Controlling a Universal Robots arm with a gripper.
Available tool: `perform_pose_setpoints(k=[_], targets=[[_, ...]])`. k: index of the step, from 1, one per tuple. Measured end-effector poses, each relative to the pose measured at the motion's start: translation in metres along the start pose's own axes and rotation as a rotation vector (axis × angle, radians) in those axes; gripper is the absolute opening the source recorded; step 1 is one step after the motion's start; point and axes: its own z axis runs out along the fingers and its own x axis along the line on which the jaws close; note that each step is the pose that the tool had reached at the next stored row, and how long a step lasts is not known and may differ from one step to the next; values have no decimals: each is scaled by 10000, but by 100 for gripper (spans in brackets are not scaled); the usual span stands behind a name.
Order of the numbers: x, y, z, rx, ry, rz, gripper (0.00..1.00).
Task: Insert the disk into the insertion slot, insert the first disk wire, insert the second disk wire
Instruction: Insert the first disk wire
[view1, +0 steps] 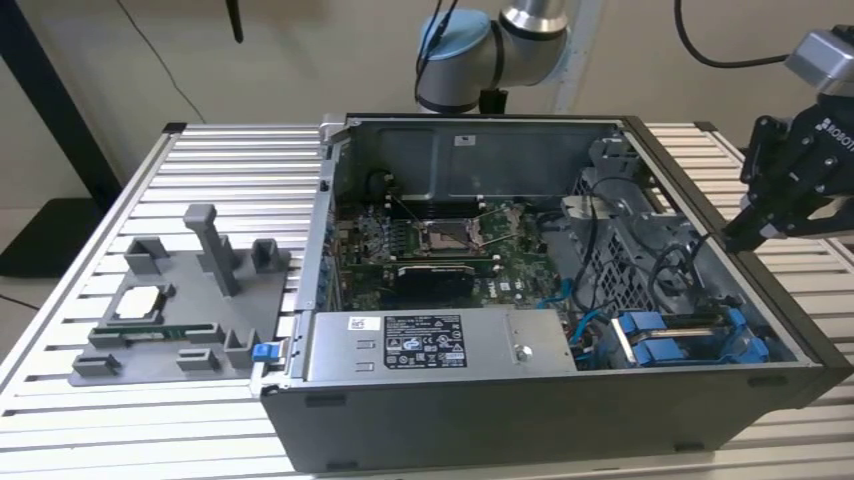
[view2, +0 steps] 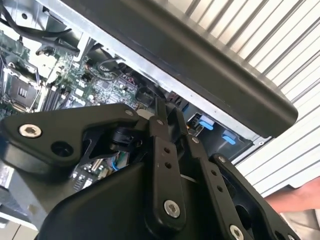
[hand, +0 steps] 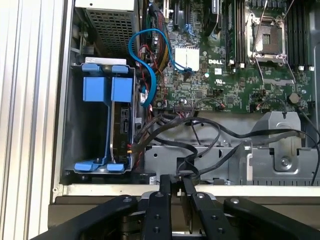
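Observation:
The disk, held in its bright blue carrier, sits inside the insertion slot at the case's corner; the exterior view shows the disk at the lower right of the case. A blue wire loops from the motherboard down beside the disk; I cannot tell whether its end is plugged in. Black wires lie bundled next to the bay. My gripper hangs above the case's rim on the exterior view's right. Its fingers stand close together with nothing visible between them.
The open computer case lies on a slatted metal table. A grey labelled power-supply box sits by the near wall, with the motherboard behind it. A grey parts fixture stands on the exterior view's left. A hand shows beside the table.

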Motion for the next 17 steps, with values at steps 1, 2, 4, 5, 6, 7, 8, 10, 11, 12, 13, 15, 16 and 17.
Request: perform_pose_setpoints(k=[1,2,4,5,6,7,8,10,11,12,13,15,16,17], targets=[[0,-17,1,-15,1,1,100],[2,-26,8,-42,-1,3,100],[10,-36,22,-140,-1,10,100],[13,-39,29,-196,-3,15,100],[14,-41,34,-250,-5,19,100],[14,-42,39,-304,-13,23,100],[15,-43,41,-347,-24,24,100],[15,-43,47,-443,-58,31,100],[16,-43,50,-472,-77,36,100],[16,-44,53,-497,-96,40,100],[16,-44,54,-519,-114,44,100],[16,-45,57,-557,-151,60,100],[16,-45,59,-575,-167,70,100],[17,-45,60,-592,-186,80,100]])
